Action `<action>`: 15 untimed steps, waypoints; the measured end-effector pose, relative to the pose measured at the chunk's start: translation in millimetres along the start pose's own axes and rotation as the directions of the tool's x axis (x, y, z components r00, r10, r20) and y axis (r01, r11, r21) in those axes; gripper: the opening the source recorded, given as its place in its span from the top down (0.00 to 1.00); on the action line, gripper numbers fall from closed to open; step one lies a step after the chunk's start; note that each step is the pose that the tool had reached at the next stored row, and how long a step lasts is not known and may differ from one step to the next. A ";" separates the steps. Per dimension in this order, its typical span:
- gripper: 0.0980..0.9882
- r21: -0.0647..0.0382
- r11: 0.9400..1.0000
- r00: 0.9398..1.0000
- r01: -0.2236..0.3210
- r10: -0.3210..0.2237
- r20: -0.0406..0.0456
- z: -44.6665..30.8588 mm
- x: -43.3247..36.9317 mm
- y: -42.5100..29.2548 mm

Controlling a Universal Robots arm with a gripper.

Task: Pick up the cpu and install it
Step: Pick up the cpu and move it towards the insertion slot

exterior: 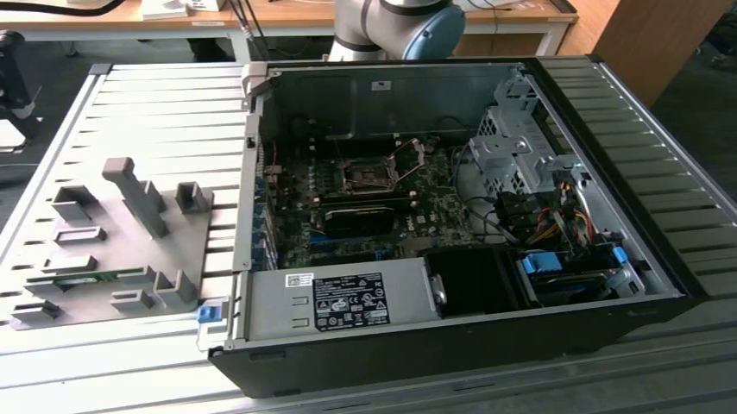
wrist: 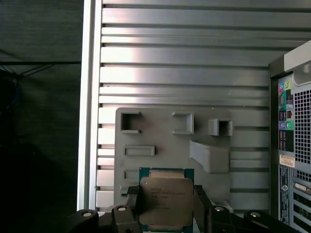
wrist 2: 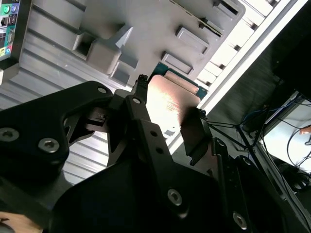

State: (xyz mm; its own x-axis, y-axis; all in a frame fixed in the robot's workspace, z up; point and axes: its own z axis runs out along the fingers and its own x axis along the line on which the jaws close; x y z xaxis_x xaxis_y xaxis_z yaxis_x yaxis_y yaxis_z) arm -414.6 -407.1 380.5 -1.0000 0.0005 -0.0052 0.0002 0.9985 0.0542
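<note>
Claw [wrist 2: 170, 96] body is right up in the lens in both wrist views, black and bulky, and its two fingers [wrist: 201, 206] are pinched onto opposite edges of the cpu [wrist: 166, 201]. So the chip's in the grip, silver lid facing the first wrist camera, green rim peeking out around the lid. It looks to be hanging in the air over the grey fixture tray [exterior: 173, 250] rather than sitting in it, judging by how big it reads against the tray's pockets.

In the exterior view that tray lies on the slatted desk [exterior: 150, 112] at about 9 o'clock from the open computer case [exterior: 461, 362]. The socket [exterior: 368, 177] is on the board inside the case, roughly 12 o'clock from the power supply [exterior: 345, 302], with nothing seated in it as far as I can tell.

Handling-wise, I'd guess it's featherlight and totally stiff, but the metal lid is slick and the underside contacts are delicate. Edge grip on two opposite sides is the way to go, kept level, with just enough squeeze that it doesn't slip or twist.
</note>
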 end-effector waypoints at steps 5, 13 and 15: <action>0.52 0.000 1.000 1.000 0.000 0.000 0.000 0.0 -10.4 0.0; 0.52 0.000 1.000 1.000 0.000 0.000 0.000 0.1 -29.5 0.0; 0.52 0.000 1.000 1.000 0.000 0.000 0.000 0.1 -33.9 0.0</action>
State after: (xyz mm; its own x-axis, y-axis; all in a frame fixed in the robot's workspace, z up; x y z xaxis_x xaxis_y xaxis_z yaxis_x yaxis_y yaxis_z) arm -380.7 -407.1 380.5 -1.0000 0.0005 -0.0052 0.0002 0.9985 0.0542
